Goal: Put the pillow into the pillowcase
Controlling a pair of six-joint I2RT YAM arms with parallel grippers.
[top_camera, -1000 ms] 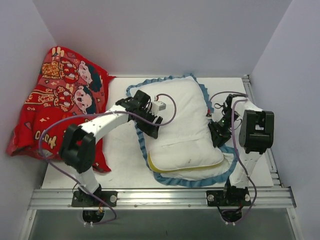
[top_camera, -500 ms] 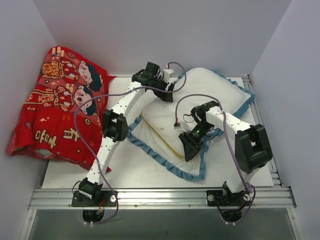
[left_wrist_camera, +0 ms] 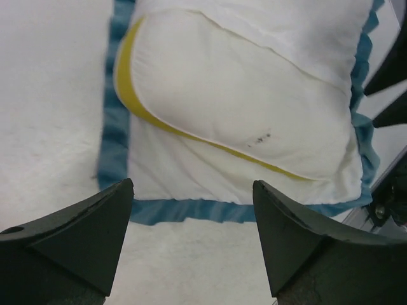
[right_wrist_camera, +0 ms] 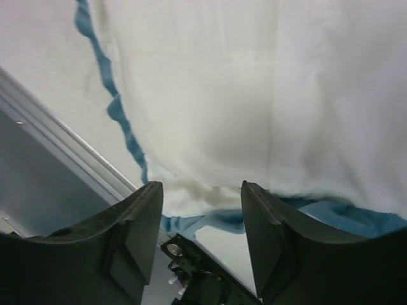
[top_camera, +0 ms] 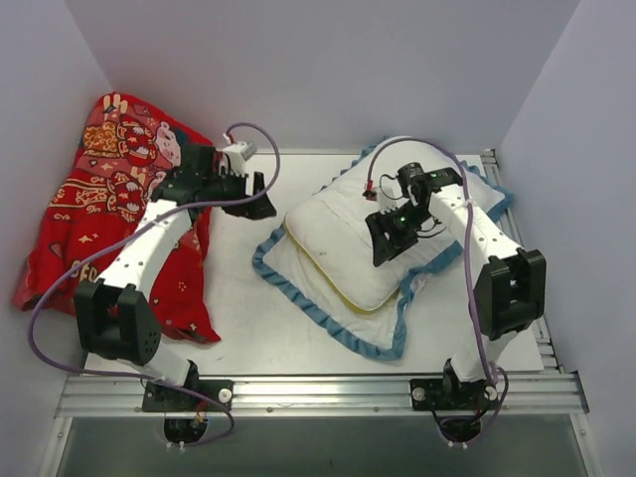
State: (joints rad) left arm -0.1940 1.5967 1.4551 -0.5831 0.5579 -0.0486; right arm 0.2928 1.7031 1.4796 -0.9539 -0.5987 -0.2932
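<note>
My left tool (left_wrist_camera: pixel 192 187) stands wide open and holds nothing. The pillow (left_wrist_camera: pixel 241 108) lies ahead of it on the tabletop (left_wrist_camera: pixel 51 95), partly inside the pillowcase (left_wrist_camera: pixel 113 140), whose blue frill shows around it. My right tool (right_wrist_camera: pixel 201 187) hangs over the pillow, jaws partly apart, gripping nothing that I can see.
</note>
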